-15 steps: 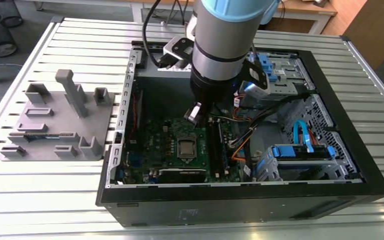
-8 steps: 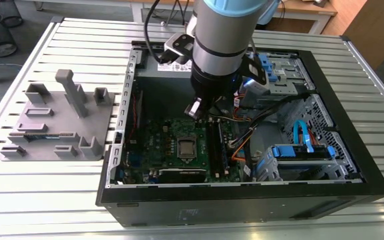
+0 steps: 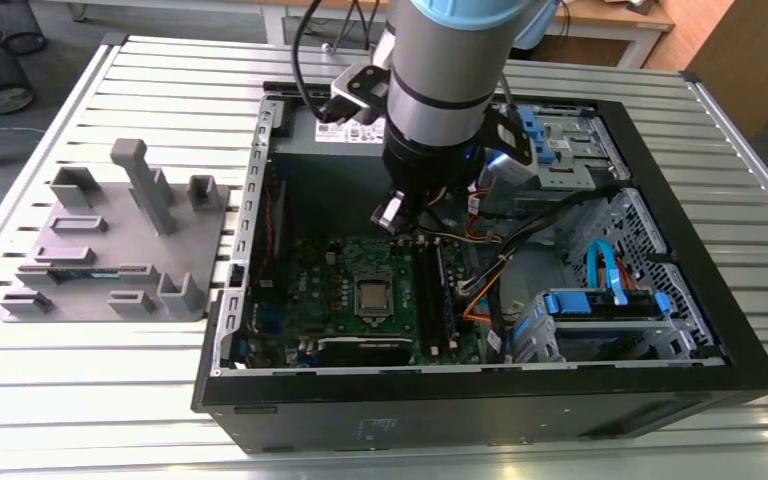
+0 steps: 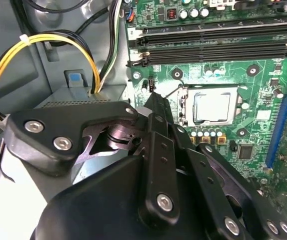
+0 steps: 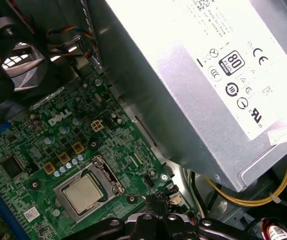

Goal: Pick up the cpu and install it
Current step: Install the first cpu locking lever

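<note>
**Cpu seated in its socket, arm above the board**

On the slatted metal counter (image 3: 117, 420), at the exterior view's left, sits a grey fixture plate (image 3: 111, 250) with blocky upright posts; a thin green memory stick (image 3: 84, 270) lies in one of its slots. To its right stands an open black computer case (image 3: 491, 400) with a green motherboard (image 3: 317, 270) on its floor.

The cpu (image 3: 373, 296) is a small flat square with a matte silver metal top. It lies flat inside the rectangular metal socket frame (image 4: 187, 107) near the middle of the board, edges square with the frame, top face up. It shows in both wrist views, at (image 4: 212, 106) and (image 5: 81, 193). Being square, it has no clear long axis.

In the second wrist view, two long black memory slots (image 4: 218, 42) run side by side past the socket, and a blue slot (image 4: 281, 127) stands at the board's edge. A bundle of yellow wires (image 4: 38, 42) loops beside the board. The first wrist view shows the grey sheet-metal power supply (image 5: 203, 75) with a white label.

The gripper (image 4: 152, 97) hangs above the board, apart from the cpu, its black fingers (image 4: 156, 107) drawn together to a narrow tip with nothing between them.
</note>
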